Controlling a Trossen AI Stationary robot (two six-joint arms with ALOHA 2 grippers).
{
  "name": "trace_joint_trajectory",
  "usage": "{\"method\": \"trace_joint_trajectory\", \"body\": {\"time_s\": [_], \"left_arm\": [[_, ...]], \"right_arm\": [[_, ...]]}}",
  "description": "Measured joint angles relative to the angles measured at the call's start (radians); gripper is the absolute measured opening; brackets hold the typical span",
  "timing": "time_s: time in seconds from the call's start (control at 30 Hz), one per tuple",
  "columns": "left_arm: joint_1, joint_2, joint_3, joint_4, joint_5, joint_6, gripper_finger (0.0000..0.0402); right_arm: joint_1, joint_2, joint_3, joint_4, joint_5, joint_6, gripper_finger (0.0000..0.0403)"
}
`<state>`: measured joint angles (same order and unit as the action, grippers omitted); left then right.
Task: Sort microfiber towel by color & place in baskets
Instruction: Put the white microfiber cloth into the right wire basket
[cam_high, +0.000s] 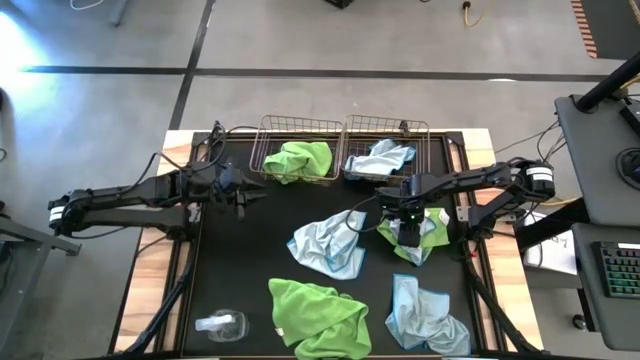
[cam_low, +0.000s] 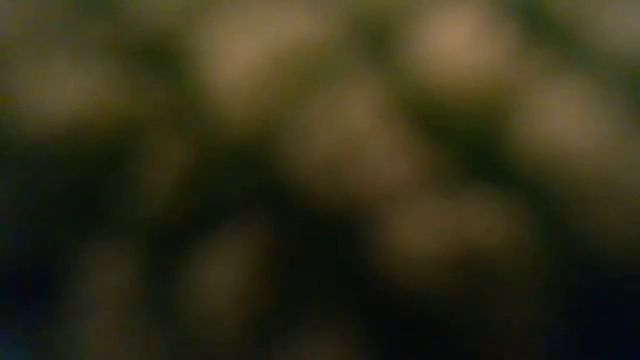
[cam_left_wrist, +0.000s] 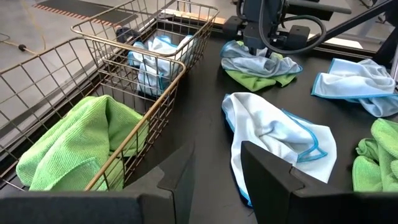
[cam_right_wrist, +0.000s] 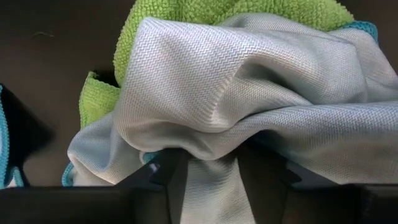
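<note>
Two wire baskets stand at the table's far edge. The left basket (cam_high: 300, 150) holds a lime green towel (cam_high: 298, 160) and the right basket (cam_high: 385, 145) a pale blue one (cam_high: 380, 158). At the right of the table a pale blue towel (cam_right_wrist: 249, 93) lies crumpled on a green towel (cam_right_wrist: 186, 18). My right gripper (cam_right_wrist: 212, 180) points down into it and is closing on it. My left gripper (cam_left_wrist: 217, 180) hovers open beside the left basket (cam_left_wrist: 93, 112), holding nothing. The low view is a blur. My right gripper is closing on a raised fold (cam_right_wrist: 211, 168) of the pale blue towel between its two fingers, coming from above and pointing down. The towel is still heaped on the green towel, and its edges (cam_left_wrist: 261, 65) lie slack on that towel and the table.
On the black mat lie a loose pale blue towel (cam_high: 328, 245) at the centre, a green one (cam_high: 318, 315) near the front edge and another pale blue one (cam_high: 425, 320) at the front right. A clear bottle (cam_high: 222, 324) lies at the front left.
</note>
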<state>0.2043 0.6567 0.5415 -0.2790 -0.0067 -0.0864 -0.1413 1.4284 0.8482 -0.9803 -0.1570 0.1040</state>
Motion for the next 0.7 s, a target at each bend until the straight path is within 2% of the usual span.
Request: {"method": "trace_joint_trajectory", "body": {"time_s": [0.27,0.47,0.7], "left_arm": [[0.000,0.000,0.000,0.002,0.000,0.000,0.0113],[0.000,0.000,0.000,0.003,0.000,0.000,0.0113],[0.000,0.000,0.000,0.008,-0.001,0.000,0.0113]], "right_arm": [[0.000,0.000,0.000,-0.007,-0.010,0.000,0.0019],[0.000,-0.013,0.018,-0.041,-0.060,0.015,0.0015],[0.000,-0.082,0.158,-0.102,-0.048,0.015,0.0014]]}}
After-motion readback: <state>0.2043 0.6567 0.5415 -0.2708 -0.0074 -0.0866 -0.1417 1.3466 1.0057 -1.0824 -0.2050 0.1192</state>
